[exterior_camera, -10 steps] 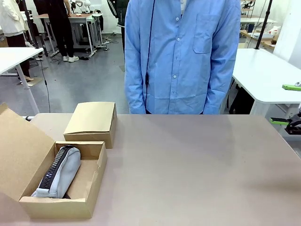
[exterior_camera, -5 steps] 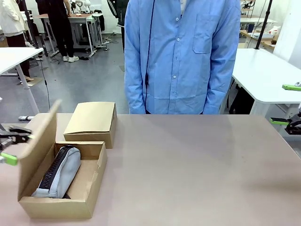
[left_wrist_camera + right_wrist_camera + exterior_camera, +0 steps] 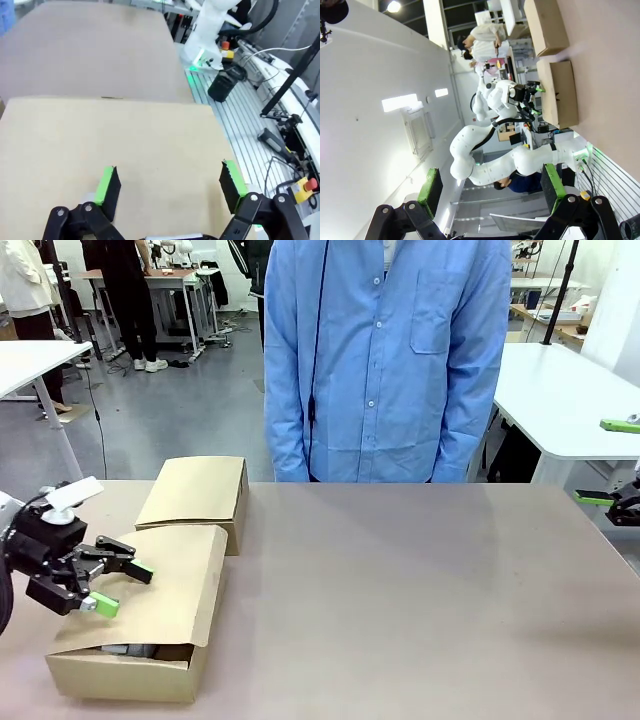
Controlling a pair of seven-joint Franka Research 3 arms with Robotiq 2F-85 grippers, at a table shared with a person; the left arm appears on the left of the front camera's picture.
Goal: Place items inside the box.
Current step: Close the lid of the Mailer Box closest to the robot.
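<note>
Two cardboard boxes are sitting at the left end of the brown table [image 3: 400,580], and the nearer, shallower one, the box [image 3: 130,665], is lying with its wide lid flap [image 3: 165,585] folded down over the opening, so that a thin dark gap along the front edge is showing little more than a sliver of something grey inside (what it is cannot be told). Its plain brown walls are carrying no print or label that can be read. The left gripper [image 3: 122,589] is hovering over the flap's left part with its green-padded fingers spread apart and nothing between them; in the left wrist view the same fingers [image 3: 109,184] are framing the pale bare flap surface [image 3: 100,135], though whether they are touching it cannot be told. Just behind, the smaller closed box [image 3: 195,498] is standing near the far edge. A person in a light blue shirt [image 3: 385,360] is standing at the far side. The right gripper [image 3: 492,195] is held with its fingers wide apart and empty, well away at the table's right edge, where its green pads [image 3: 600,498] are showing in the front view.
</note>
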